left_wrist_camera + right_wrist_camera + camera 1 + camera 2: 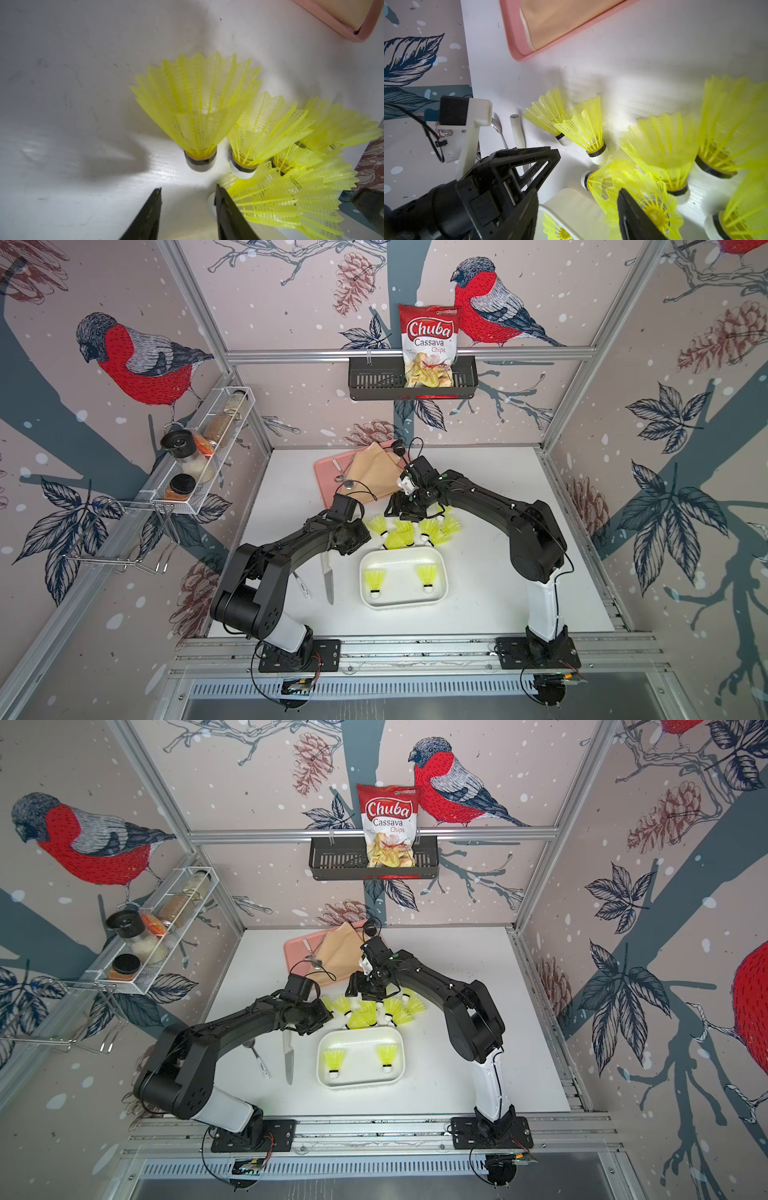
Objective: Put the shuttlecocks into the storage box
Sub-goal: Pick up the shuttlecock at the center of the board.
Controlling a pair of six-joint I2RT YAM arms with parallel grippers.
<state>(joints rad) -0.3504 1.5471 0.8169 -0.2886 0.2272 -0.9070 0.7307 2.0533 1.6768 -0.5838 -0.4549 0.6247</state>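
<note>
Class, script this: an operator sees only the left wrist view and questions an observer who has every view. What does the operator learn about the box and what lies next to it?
Operator: What is in the box?
Observer: Two shuttlecocks, lying apart from each other.
Operator: Is anything beside the box?
Observer: A knife lies on the table to its left.
</note>
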